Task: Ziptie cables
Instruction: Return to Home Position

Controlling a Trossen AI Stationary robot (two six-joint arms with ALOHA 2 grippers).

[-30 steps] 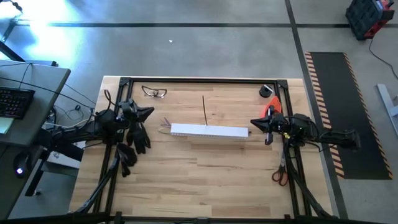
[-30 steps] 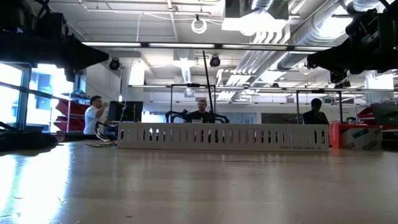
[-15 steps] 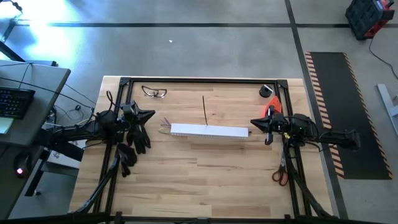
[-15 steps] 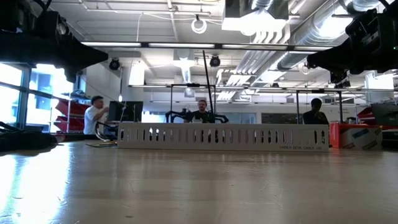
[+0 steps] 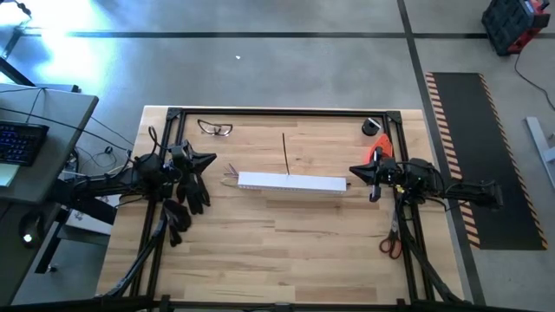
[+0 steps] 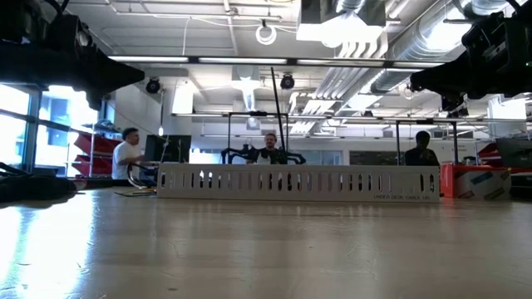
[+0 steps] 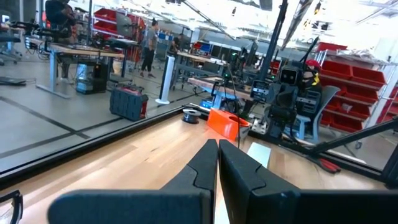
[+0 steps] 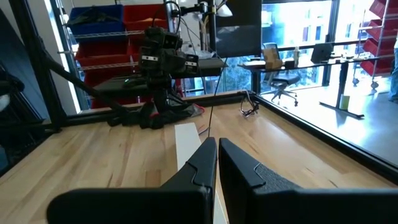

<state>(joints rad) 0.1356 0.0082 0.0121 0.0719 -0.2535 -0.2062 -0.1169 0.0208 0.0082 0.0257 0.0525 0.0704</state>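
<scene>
Left hand (image 5: 206,158) and right hand (image 5: 354,172) flank the white duct (image 5: 291,183), both pinched together, empty; ziptie (image 5: 284,152) stands upright beside it.

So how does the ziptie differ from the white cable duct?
The ziptie is a thin dark strip, the white cable duct a broad channel. The ziptie is shorter than the duct and runs at right angles to it. Both are straight; neither is held, the left gripper and right gripper waiting at the table's sides.

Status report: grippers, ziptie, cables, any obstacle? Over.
Left gripper shut, empty, at left side; right gripper same, at right side. Ziptie by white cable duct, not around cables. Duct hides cables except ends.
</scene>
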